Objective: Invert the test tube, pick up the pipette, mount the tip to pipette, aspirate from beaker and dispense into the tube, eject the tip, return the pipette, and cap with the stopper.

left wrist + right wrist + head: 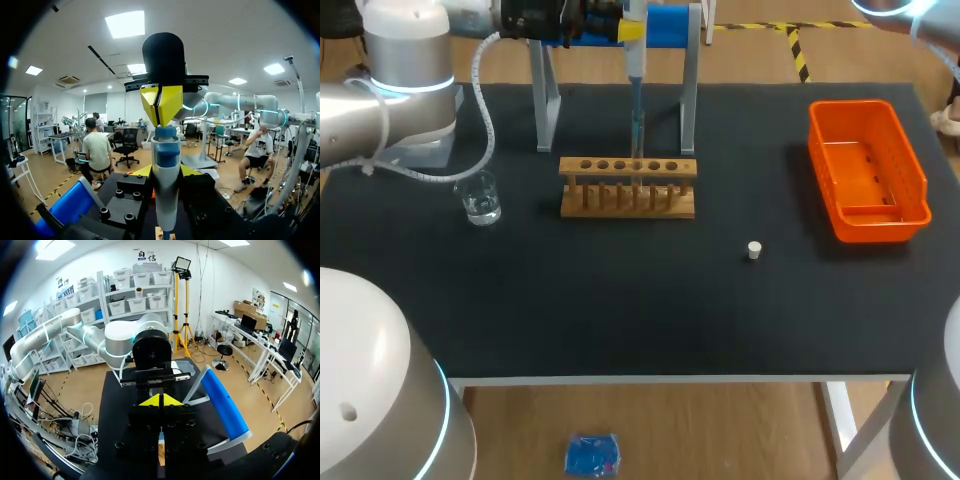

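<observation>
Wooden rack (628, 187) under pipette (634, 62), beaker (480, 197), stopper (754, 250), bin (861, 106)

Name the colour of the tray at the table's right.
The tray is orange, clearest in the head view.

Rack (628, 186) stands near the middle of the surface (620, 300); beaker (480, 197) well to the rack's left, stopper (754, 250) to its right and nearer the front edge, bin (861, 104) farther right, stand (546, 100) just behind the rack, pipette (635, 70) upright above it, tip down at the rack's holes
</observation>
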{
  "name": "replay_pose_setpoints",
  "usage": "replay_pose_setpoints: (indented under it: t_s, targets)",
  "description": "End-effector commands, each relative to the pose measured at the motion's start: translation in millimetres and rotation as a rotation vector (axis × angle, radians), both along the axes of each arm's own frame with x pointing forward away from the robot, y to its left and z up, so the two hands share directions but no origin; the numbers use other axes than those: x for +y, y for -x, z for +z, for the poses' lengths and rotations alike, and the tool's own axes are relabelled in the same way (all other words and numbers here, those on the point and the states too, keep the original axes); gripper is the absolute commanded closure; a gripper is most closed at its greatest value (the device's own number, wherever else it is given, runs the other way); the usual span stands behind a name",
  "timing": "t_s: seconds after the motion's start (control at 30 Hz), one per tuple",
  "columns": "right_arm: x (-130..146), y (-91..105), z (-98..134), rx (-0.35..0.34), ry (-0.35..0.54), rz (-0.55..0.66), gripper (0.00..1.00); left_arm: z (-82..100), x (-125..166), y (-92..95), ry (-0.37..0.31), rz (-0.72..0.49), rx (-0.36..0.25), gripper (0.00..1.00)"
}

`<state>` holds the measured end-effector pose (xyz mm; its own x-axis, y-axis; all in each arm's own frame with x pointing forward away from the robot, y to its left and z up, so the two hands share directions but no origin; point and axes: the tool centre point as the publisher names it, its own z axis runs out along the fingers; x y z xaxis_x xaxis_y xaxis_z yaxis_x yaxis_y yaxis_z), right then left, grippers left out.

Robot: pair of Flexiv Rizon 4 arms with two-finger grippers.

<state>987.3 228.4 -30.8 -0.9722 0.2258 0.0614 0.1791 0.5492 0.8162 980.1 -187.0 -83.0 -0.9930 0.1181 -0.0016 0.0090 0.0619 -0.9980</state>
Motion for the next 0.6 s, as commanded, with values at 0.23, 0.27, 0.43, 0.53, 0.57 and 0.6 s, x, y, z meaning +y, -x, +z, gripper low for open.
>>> replay_pose_setpoints:
  t_s: [0.23, 0.27, 0.43, 0.53, 0.57, 0.6]
  targets:
    - [-1.7, 3.5, 11.8, -0.043, -0.008, 0.006, 1.0, 6.2, -0.7, -0.3, 0.002, 0.002, -0.002, 1.0]
    - [-1.9, 4.0, 13.6, -0.047, -0.008, 0.006, 1.0, 6.2, -0.7, -0.3, 0.002, 0.002, -0.002, 1.0]
    - [-6.8, 8.0, 25.0, -0.078, -0.019, 0.008, 0.0, 6.2, -0.7, -0.3, 0.002, 0.002, -0.002, 1.0]
    - [-16.5, 11.6, 28.7, -0.093, -0.042, 0.025, 0.0, 6.2, -0.7, -0.3, 0.002, 0.002, -0.002, 1.0]
    - [-22.2, 14.2, 29.9, -0.104, -0.051, 0.037, 0.0, 6.2, -0.7, -0.3, 0.002, 0.002, -0.002, 1.0]
    - [-27.5, 16.4, 30.2, -0.113, -0.056, 0.044, 0.0, 6.2, -0.7, -0.3, 0.002, 0.002, -0.002, 1.0]
